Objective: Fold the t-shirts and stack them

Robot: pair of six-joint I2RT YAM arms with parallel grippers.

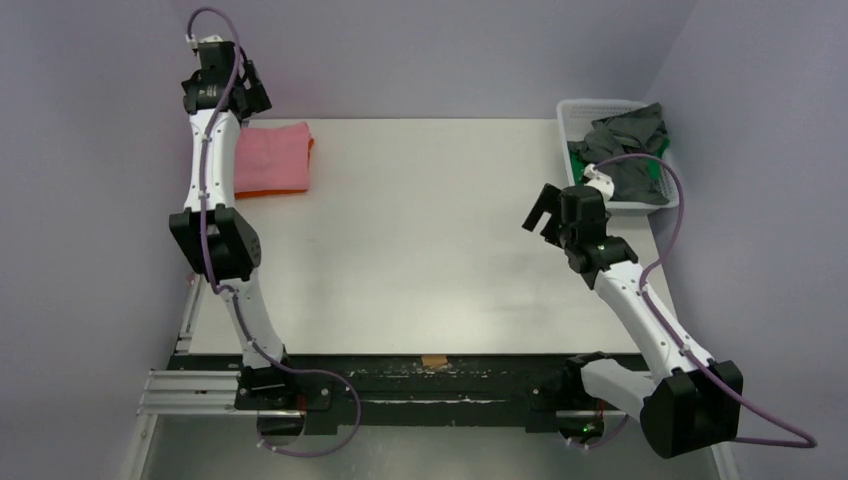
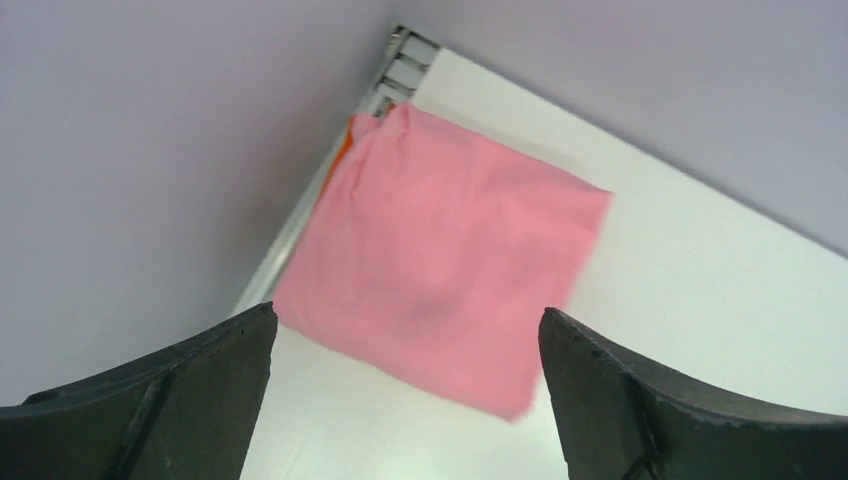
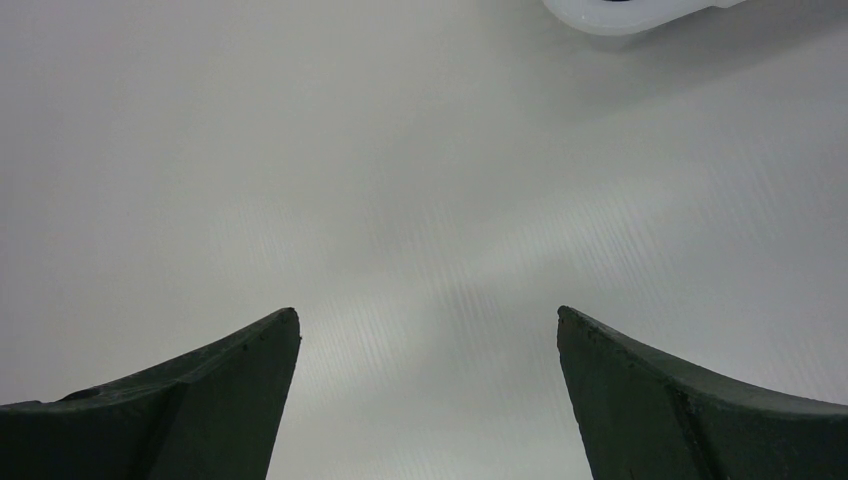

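Note:
A folded light pink t-shirt (image 1: 275, 155) lies at the table's far left on top of a bright orange t-shirt (image 1: 268, 191), of which only the edges show. In the left wrist view the pink shirt (image 2: 440, 260) fills the middle, with an orange sliver (image 2: 347, 145) at its far corner. My left gripper (image 1: 260, 92) hovers open and empty above the stack's far left end; its jaws (image 2: 405, 330) stand wide apart. A grey t-shirt (image 1: 630, 130) and a green t-shirt (image 1: 655, 172) lie crumpled in the basket. My right gripper (image 1: 540, 215) is open and empty over bare table (image 3: 428, 320).
A white plastic basket (image 1: 590, 108) stands at the far right corner; its rim also shows in the right wrist view (image 3: 630, 12). Purple walls close in the table on the left, back and right. A small tan tape piece (image 1: 433, 361) sits at the near edge.

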